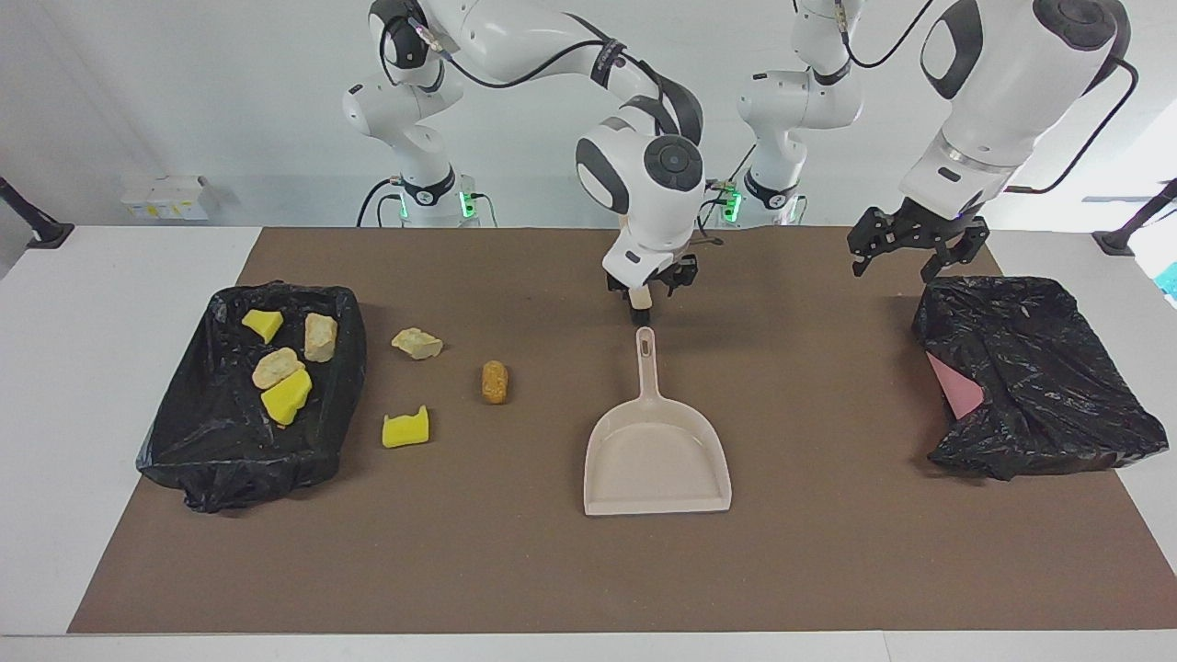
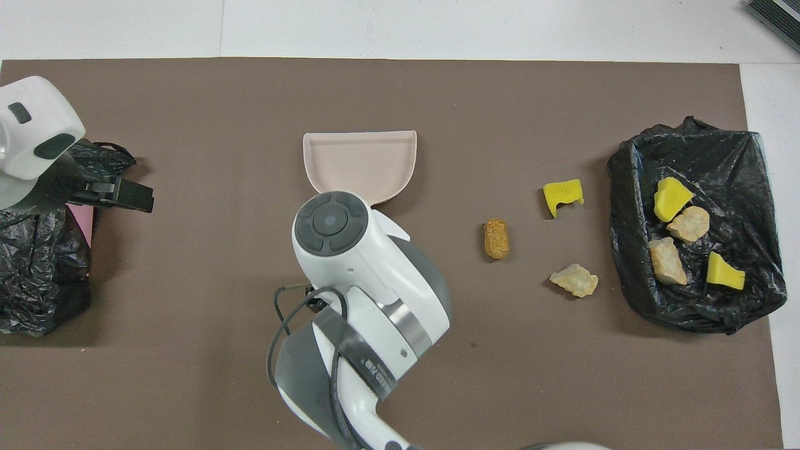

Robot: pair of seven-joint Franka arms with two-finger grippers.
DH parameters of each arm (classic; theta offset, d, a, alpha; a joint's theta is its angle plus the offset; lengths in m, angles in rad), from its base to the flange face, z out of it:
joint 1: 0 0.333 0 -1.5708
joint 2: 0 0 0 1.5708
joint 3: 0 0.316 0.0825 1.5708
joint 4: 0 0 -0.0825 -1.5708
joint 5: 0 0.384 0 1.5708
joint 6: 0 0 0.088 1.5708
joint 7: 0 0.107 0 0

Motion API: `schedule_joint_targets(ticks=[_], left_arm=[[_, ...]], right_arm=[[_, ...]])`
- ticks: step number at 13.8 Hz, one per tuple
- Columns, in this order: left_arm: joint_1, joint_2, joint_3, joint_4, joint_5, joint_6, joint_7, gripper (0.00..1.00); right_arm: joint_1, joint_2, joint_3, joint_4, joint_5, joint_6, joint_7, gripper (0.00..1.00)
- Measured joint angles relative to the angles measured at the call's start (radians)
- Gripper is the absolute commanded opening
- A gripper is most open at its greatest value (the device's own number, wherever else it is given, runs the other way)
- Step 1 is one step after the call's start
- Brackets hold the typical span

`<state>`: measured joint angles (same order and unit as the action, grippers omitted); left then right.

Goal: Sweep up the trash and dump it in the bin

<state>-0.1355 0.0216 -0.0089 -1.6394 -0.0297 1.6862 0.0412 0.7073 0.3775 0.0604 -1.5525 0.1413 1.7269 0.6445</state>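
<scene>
Trash is split up right now: four bits sit in the black-lined bin (image 1: 248,386) at the left of the facing frame, namely two yellow sponge chunks (image 1: 286,396) and two tan lumps (image 1: 319,336), while three lie loose on the brown mat just beside it, a tan lump (image 1: 417,343), a yellow sponge chunk (image 1: 405,429) and an orange-brown nugget (image 1: 495,382). The dustpan (image 1: 657,455) lies flat mid-frame, handle pointing up the picture. The right tool (image 1: 648,296) hangs just above the handle tip, apart from it, released as far as I can see; in the overhead view the arm's wrist hides it and the handle completely. The left tool (image 1: 906,248) hovers spread open at upper right over the edge of a crumpled black bag (image 1: 1039,377) with something pink (image 1: 956,391) poking out, mostly covered.
</scene>
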Motion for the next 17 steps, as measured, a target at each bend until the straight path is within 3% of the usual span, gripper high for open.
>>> schedule_joint_targets(ticks=[4, 6, 12, 17], left_arm=[[-0.049, 0.05, -0.003, -0.002, -0.004, 0.062, -0.006, 1.0], [-0.087, 0.082, -0.005, -0.003, -0.006, 0.106, -0.052, 1.0], [-0.269, 0.198, -0.009, -0.051, -0.006, 0.304, -0.299, 1.0], [-0.399, 0.285, -0.009, -0.137, -0.006, 0.482, -0.438, 1.0]], right_arm=[[0.102, -0.198, 0.001, -0.372, 0.077, 0.181, 0.003, 0.78], [0.147, -0.268, 0.002, -0.505, 0.094, 0.237, 0.008, 0.77], [0.25, -0.315, 0.003, -0.662, 0.123, 0.378, 0.046, 0.71], [0.252, -0.316, 0.0, -0.67, 0.129, 0.384, 0.107, 0.0]])
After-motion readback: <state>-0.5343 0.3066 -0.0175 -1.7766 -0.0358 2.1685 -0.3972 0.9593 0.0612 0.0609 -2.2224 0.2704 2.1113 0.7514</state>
